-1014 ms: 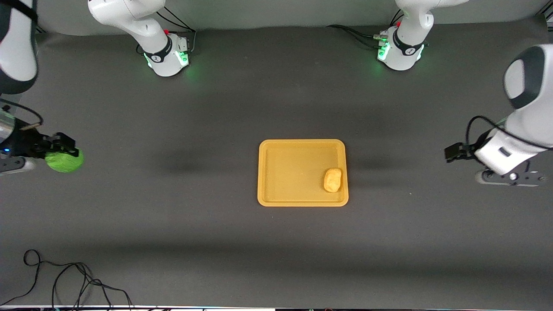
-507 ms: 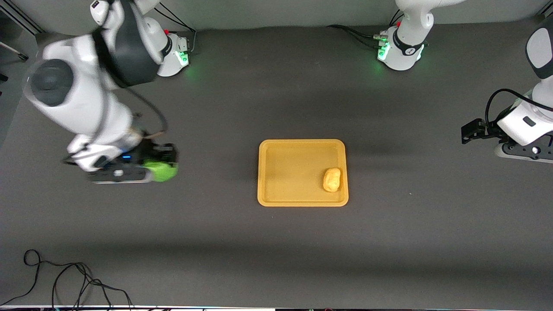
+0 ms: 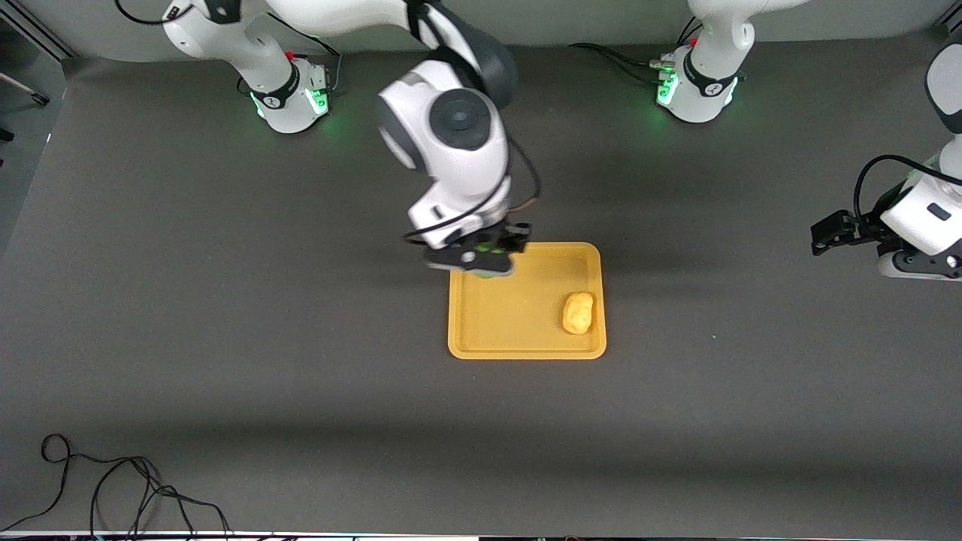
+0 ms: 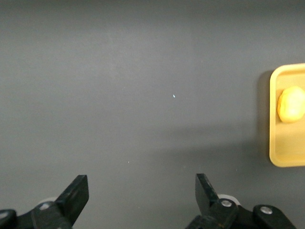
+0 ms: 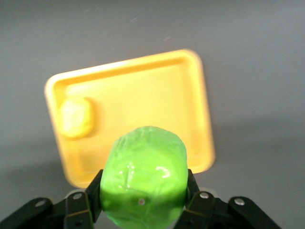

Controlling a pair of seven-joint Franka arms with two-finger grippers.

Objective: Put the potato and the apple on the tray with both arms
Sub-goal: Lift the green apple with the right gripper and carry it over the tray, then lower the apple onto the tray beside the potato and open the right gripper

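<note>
The right arm reaches from its base out over the table's middle, elbow high and wrist bent down; the right gripper (image 3: 492, 252) hangs over the tray (image 3: 526, 349), at the corner toward the right arm's base, its 2 fingers (image 5: 88, 202) clamped on the apple (image 5: 144, 179); the left arm waits at its own end of the table; the left gripper (image 4: 140, 195) hovers over bare table, its 2 fingers spread wide with nothing between them.

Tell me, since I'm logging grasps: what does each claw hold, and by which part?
The right claw pinches the bright green round apple by its sides. The left claw is open and holds nothing.
</note>
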